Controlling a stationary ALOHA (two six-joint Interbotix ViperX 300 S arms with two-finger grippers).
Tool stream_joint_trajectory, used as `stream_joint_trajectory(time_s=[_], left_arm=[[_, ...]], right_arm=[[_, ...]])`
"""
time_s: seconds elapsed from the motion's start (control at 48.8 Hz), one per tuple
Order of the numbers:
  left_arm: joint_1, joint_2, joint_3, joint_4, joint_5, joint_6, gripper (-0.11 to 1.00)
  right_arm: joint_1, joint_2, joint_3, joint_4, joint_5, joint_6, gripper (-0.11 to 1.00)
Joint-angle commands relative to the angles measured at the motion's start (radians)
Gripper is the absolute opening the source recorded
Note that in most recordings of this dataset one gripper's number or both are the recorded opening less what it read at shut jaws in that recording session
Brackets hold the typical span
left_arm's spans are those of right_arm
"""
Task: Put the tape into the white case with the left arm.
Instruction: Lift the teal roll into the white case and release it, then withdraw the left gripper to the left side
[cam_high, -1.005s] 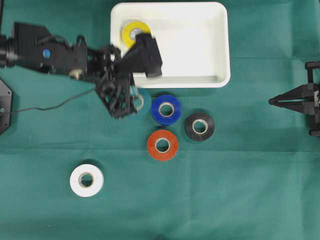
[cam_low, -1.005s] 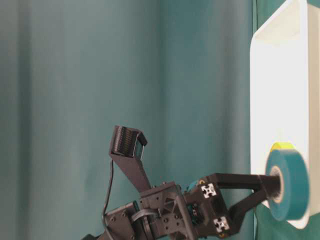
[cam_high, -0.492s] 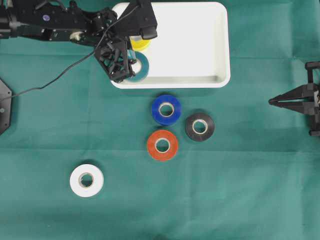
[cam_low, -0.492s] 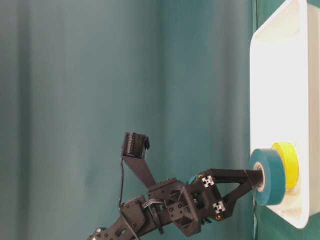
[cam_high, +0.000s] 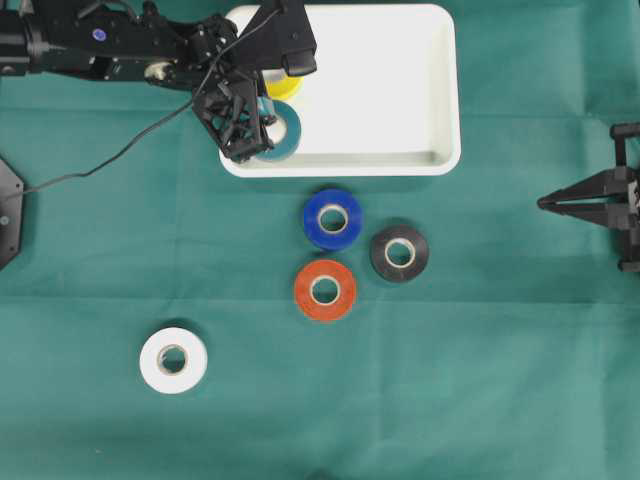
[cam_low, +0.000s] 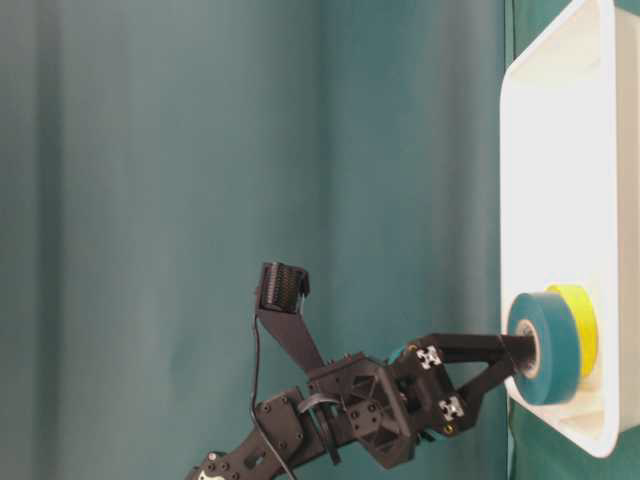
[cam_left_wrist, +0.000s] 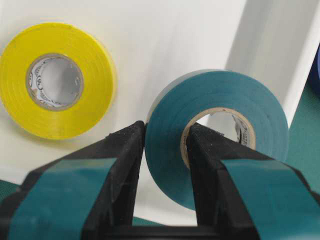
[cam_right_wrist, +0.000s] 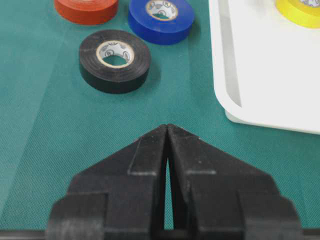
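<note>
Teal tape roll (cam_left_wrist: 215, 135) sits pinched through its wall, one finger in the core and one outside, by the left gripper (cam_left_wrist: 165, 150), jaws clamped. Roll hangs over the near-left corner of the white case (cam_high: 440, 90), inside the rim, axis tilted; whether it touches the floor is unclear. A yellow roll (cam_left_wrist: 57, 87) lies in the case just beside. Right gripper (cam_right_wrist: 167, 150) is closed, empty, well apart.

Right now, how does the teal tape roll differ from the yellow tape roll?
The teal tape roll is pinched through its wall by the left gripper, one finger outside and one in its core; the yellow tape roll is free. The teal roll sits at the near corner of the white case, by the rim; the yellow roll lies flat farther in. They differ in colour. Both look alike in size and shape.
</note>
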Motion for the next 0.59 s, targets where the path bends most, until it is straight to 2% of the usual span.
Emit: stream_joint_trajectory(time_s=[0.0, 0.103, 0.267, 0.328, 0.574], left_arm=[[0.002, -0.014, -0.002, 0.002, -0.009, 0.002, 0.25], [0.002, -0.015, 0.009, 0.002, -0.018, 0.006, 0.29], [0.002, -0.018, 0.02, 0.002, -0.023, 0.008, 0.78], [0.002, -0.02, 0.02, 0.002, -0.026, 0.006, 0.9], [0.0, -0.026, 0.021, 0.002, -0.028, 0.006, 0.89]], right_arm=[[-0.002, 0.005, -0.009, 0.0, -0.009, 0.003, -0.09], [-0.002, 0.006, -0.009, 0.0, -0.011, 0.003, -0.09], [-0.002, 0.005, -0.009, 0.0, -0.011, 0.003, -0.09], [-0.002, 0.005, -0.009, 0.0, -0.011, 0.003, -0.09], [-0.002, 0.005, -0.009, 0.0, -0.011, 0.003, -0.09]])
